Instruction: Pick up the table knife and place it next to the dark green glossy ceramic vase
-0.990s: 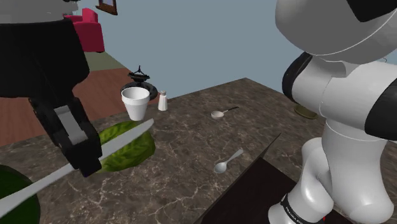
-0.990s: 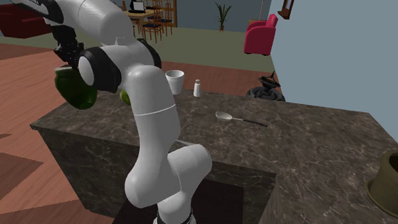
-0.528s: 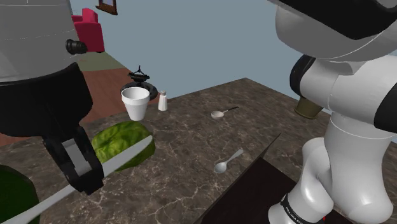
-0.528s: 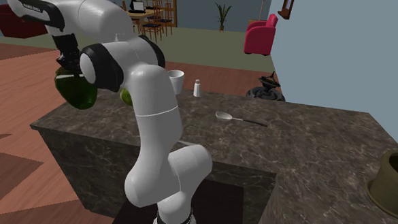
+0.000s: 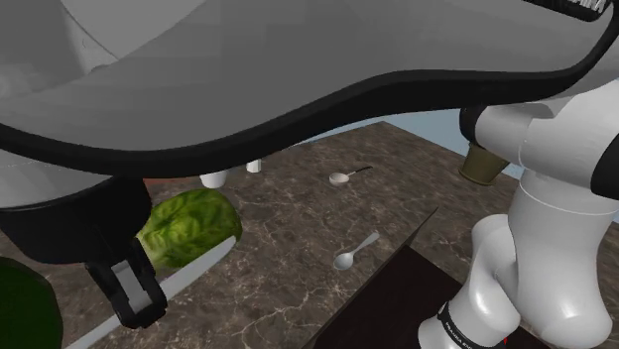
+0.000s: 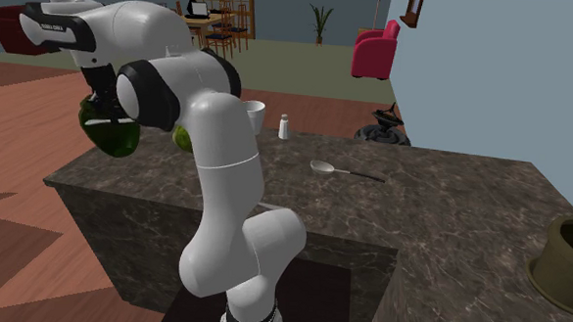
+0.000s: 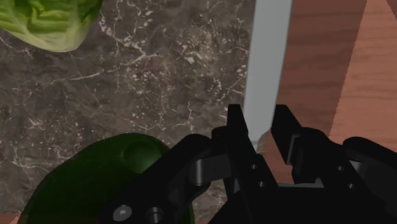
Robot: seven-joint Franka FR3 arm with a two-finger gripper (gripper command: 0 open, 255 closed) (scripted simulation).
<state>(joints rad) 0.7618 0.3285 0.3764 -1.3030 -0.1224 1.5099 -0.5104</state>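
In the shoulder view's lower left, the gripper (image 5: 137,297) pinches the table knife (image 5: 198,268), just beside the dark green vase (image 5: 20,309). A lettuce (image 5: 188,223) lies close behind it, and a spoon (image 5: 355,251) lies further right. The knife's long axis runs slantwise, from lower left up toward the lettuce. We cannot read the lettering on the arm (image 6: 59,27).

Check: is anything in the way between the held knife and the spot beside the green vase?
Nothing visible. The gripper is shut on the table knife right beside the dark green vase, with bare marble countertop between them; the lettuce lies farther off.
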